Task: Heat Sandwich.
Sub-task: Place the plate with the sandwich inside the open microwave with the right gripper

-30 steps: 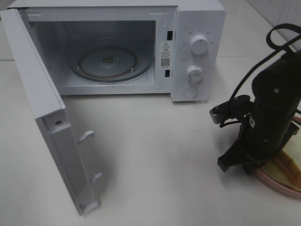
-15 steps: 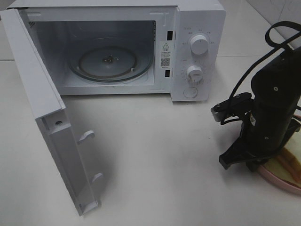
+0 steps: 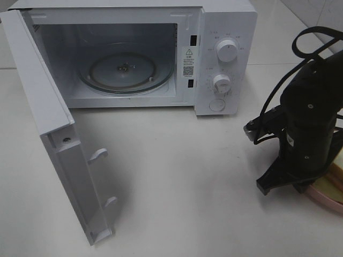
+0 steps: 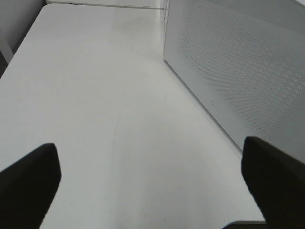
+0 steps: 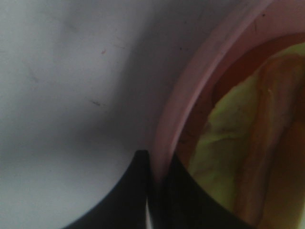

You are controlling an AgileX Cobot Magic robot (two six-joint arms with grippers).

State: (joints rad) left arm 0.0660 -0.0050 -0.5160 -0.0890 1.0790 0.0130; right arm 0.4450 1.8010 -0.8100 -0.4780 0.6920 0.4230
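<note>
Pink plate (image 5: 183, 90) rim is pinched in the right gripper (image 5: 155, 164), nearly closed (sandwich (image 5: 238, 143) on the plate).

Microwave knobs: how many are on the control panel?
2, stacked vertically: the upper knob, and the lower knob directly below it. The round push button under them is not a knob. None looks hidden.

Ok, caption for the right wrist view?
Right gripper pinches the rim of the pink plate, which carries the sandwich.
</note>
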